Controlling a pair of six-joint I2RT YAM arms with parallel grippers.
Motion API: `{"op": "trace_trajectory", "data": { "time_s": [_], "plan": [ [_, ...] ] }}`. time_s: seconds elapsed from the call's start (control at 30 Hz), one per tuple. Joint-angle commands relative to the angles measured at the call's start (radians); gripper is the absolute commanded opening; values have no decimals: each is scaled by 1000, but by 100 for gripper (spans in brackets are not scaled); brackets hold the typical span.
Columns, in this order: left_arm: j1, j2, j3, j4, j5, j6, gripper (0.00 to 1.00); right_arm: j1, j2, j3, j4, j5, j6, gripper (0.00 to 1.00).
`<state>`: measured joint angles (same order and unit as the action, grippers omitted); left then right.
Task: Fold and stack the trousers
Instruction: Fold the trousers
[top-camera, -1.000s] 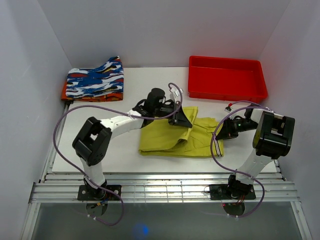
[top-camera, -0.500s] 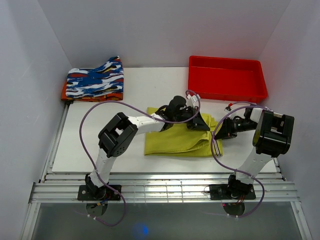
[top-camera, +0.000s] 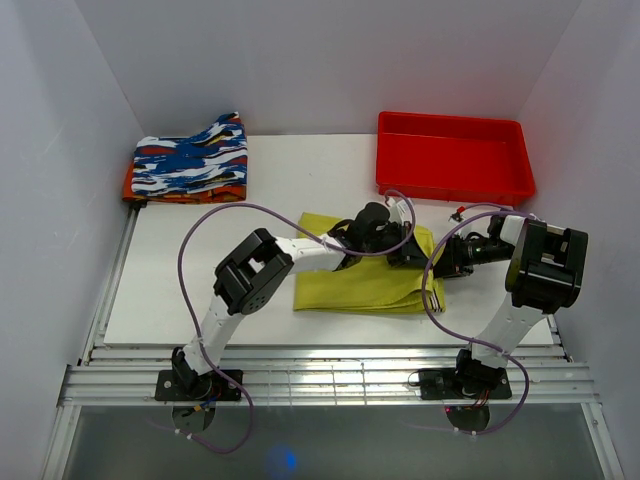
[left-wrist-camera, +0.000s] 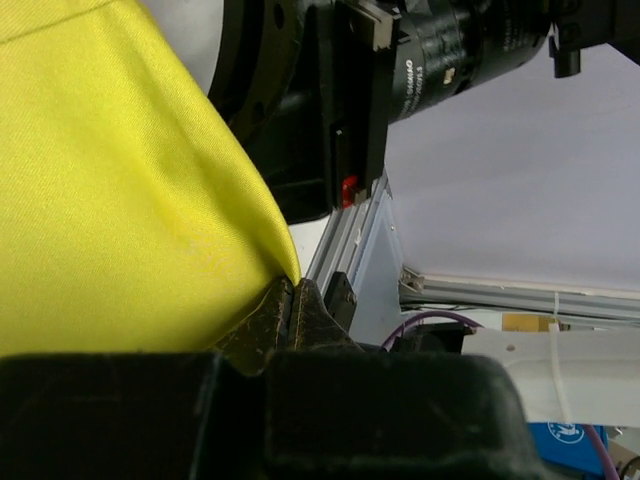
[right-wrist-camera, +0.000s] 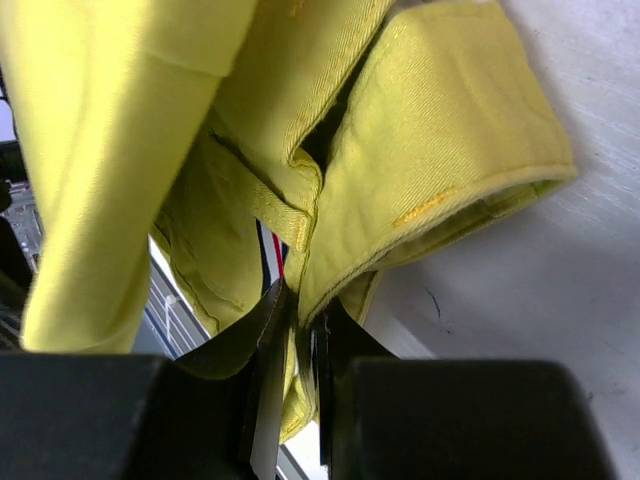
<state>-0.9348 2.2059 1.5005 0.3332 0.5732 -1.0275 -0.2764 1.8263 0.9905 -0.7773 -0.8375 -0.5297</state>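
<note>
The yellow-green trousers (top-camera: 352, 282) lie folded in the middle of the white table, with a striped band (right-wrist-camera: 275, 258) showing near the waist. My left gripper (top-camera: 408, 250) is stretched far to the right over them and is shut on a thin corner of the trousers (left-wrist-camera: 120, 200). The left gripper (left-wrist-camera: 292, 300) pinches the cloth right at its tips. My right gripper (top-camera: 447, 260) sits at the trousers' right end, shut on the thick waist edge (right-wrist-camera: 400, 200). In the right wrist view the gripper (right-wrist-camera: 300, 325) has cloth squeezed between its fingers.
A folded blue, white, black and orange garment (top-camera: 188, 160) lies at the back left. A red tray (top-camera: 452, 158) stands at the back right. The right arm's wrist camera (left-wrist-camera: 440, 50) is close in front of my left gripper.
My left gripper has carried its corner of the trousers to the right, from the middle of the cloth up to the right gripper, laying the cloth over itself. The right gripper has held still.
</note>
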Motion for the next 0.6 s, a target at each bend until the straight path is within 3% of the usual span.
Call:
{"op": "trace_trajectory", "data": {
  "time_s": [0.0,0.57],
  "plan": [
    [-24,8,76,56,-42,4,0,9,13,-9,-8,-75,10,8],
    [-53,94,170,59,-102,3,0,8,28,-12,-5,-94,22,8]
  ]
}}
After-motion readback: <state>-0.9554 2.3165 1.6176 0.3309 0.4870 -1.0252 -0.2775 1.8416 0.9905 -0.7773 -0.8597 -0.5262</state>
